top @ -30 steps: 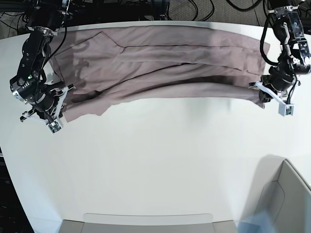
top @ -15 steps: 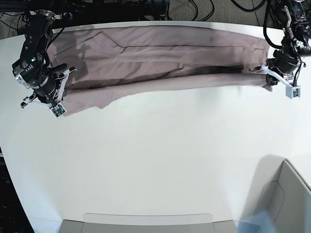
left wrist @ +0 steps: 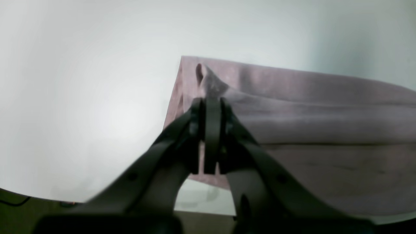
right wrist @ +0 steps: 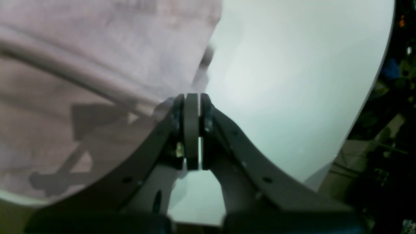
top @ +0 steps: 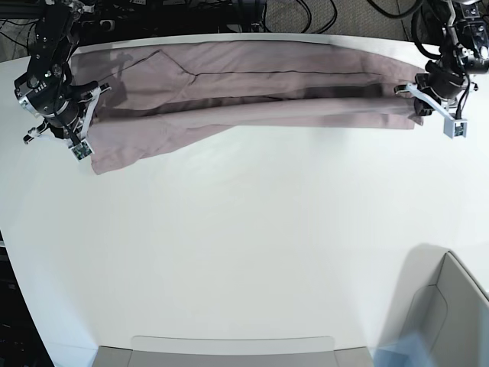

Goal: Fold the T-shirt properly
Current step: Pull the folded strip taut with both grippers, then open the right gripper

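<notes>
The dusty-pink T-shirt [top: 252, 92] lies stretched in a long band across the far part of the white table [top: 244, 245], folded lengthwise. At its end on the right of the base view, my left gripper [top: 419, 98] is shut on the fabric. In the left wrist view a small peak of T-shirt [left wrist: 292, 107] sticks up past the closed left gripper [left wrist: 211, 99]. My right gripper [top: 85, 122] holds the opposite end. In the right wrist view the right gripper [right wrist: 191, 97] is shut at the edge of the T-shirt [right wrist: 97, 65]. The collar and label are hidden.
A grey bin [top: 451, 306] stands at the near right corner of the table. A flat grey tray [top: 229, 350] lies along the near edge. Dark cables [top: 306, 15] hang behind the far edge.
Both grippers have moved toward the table's far edge, taking the near edge of the T-shirt with them. The band of fabric is narrower and straighter.
</notes>
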